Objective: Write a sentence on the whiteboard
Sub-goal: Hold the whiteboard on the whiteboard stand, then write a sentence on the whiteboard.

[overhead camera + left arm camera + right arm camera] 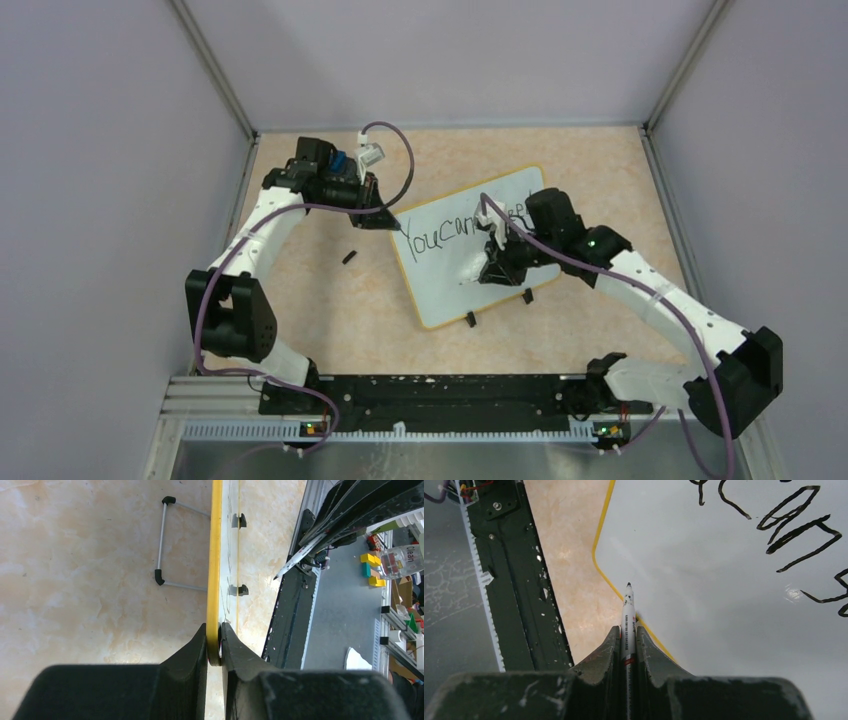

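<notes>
- Here is the whiteboard (450, 295), sitting skewed on the beige tabletop (320, 310), right of centre. Its yellow rim shows all round, and two black clip feet (470, 320) sit on the near edge.
- The sentence (440, 238) runs across the board's upper part in black marker. "You can" reads clearly from above, and the rest disappears under the right arm.
- The left gripper (214, 634) is at the board's far-left corner, jaws narrow, one finger on either side of the yellow rim (whether they pinch it or merely sit against it, I cannot tell).
- The right gripper (628, 629) is over the board's lower half, clamped tight on a white marker (627, 610). It grips the barrel, with the black tip poking out ahead.
- That tip sits some way in from the rim, over blank white and well apart from the lettering. Whether it touches the surface can't be judged.
- The left wrist view catches a thin wire bracket (161, 545) with black end caps. It joins the board's edge on the side away from the writing.
- A small dark piece (349, 257) lies on the table between the left arm and the board, too small to identify.
</notes>
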Robot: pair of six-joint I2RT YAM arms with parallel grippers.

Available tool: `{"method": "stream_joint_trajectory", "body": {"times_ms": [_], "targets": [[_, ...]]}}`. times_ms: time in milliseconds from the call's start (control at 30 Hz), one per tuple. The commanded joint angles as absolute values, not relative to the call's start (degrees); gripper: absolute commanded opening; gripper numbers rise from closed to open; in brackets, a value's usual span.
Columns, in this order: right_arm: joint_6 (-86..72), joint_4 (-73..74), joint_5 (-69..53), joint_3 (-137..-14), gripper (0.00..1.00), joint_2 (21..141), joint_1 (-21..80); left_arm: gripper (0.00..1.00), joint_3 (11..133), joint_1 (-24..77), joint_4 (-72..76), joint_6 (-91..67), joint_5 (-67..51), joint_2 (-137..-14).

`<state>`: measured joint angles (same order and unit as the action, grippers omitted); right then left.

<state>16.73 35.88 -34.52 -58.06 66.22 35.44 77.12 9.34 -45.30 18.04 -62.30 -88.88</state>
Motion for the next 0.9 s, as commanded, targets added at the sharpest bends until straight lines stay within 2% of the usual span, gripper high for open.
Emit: {"method": "stream_joint_trajectory", "body": {"times_ms": [0,300,500,867], "targets": [[16.6,29.7,-30.4,-55.8,0.00,64.2,37.4,0.16,76.3,9.6,-46.0,19.0,-63.4,-88.7],[13.9,22.4,-25.7,-53.7,0.00,65.2,40.2,0.00,75.9,9.6,-44.9,18.1,-62.2,-89.1],[14.3,21.7,-25.5,-54.8,0.00,66.9,42.9,0.00,75.5,9.6,-44.0,16.5,-61.2,-89.4],[17.1,20.7,-18.1,-55.0,0.00,69.7,49.2,0.00,75.1,9.6,-43.5,15.9,-60.9,-89.5]]}}
